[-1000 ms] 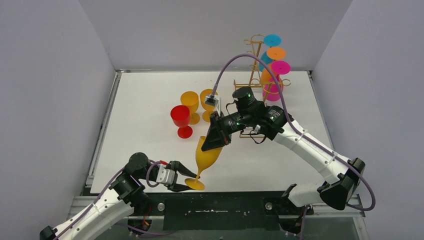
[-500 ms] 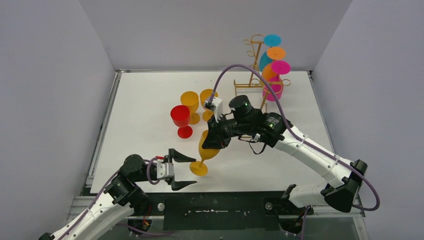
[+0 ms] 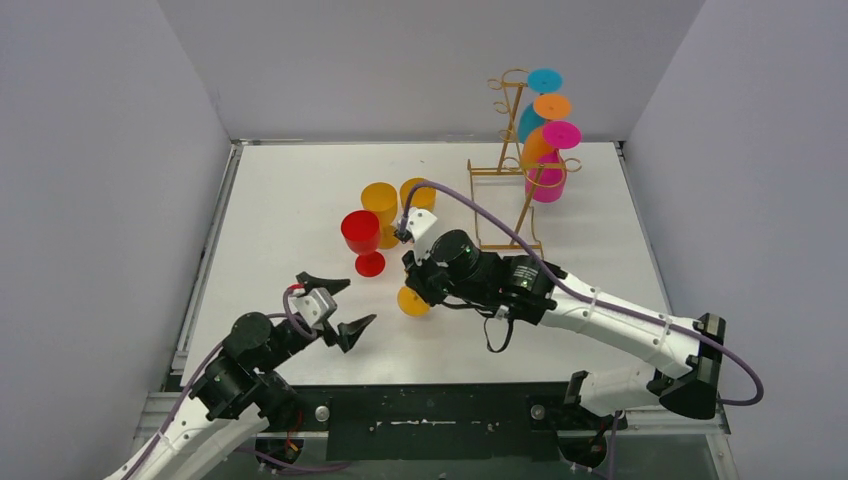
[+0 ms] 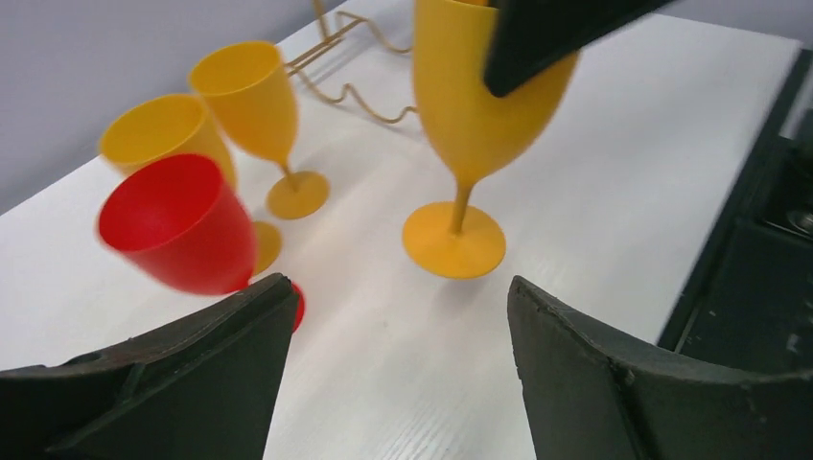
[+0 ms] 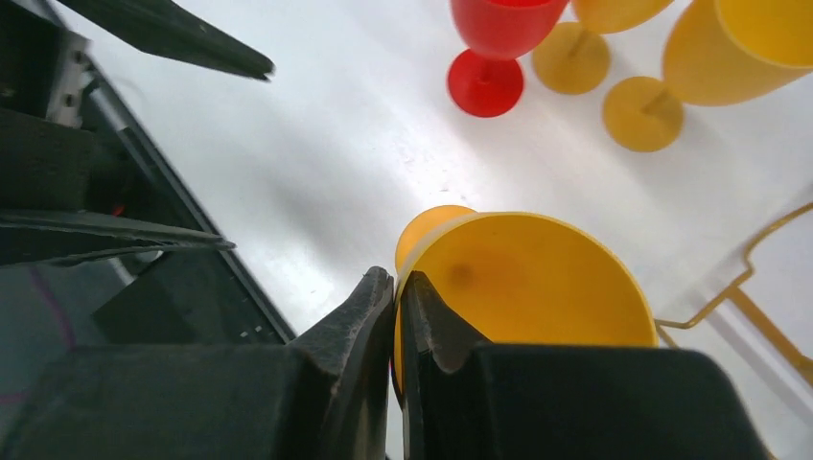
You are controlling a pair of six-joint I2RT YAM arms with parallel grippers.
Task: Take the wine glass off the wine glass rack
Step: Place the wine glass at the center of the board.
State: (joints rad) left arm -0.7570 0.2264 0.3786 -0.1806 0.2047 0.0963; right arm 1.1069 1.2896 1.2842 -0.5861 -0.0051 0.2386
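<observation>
White table, walled on three sides. Gold wire wine glass rack stood at the far right, with coloured glasses hung bowl-down on its arms.

Right arm reached long and low across to the table's middle, wrist turned downward. Right gripper had its fingers pressed nearly together, pinching the bowl wall of the wine glass at the rim.

Left arm was bent near the front edge. Left gripper had its fingers spread wide, holding nothing, aimed toward the glass.

Wine glass: yellow, tulip bowl, thin stem, round foot. It was off the rack, near the table's centre front. Long axis roughly vertical, mouth up, foot held a little above the table.

Red glass and two yellow glasses stood upright just beyond.
</observation>
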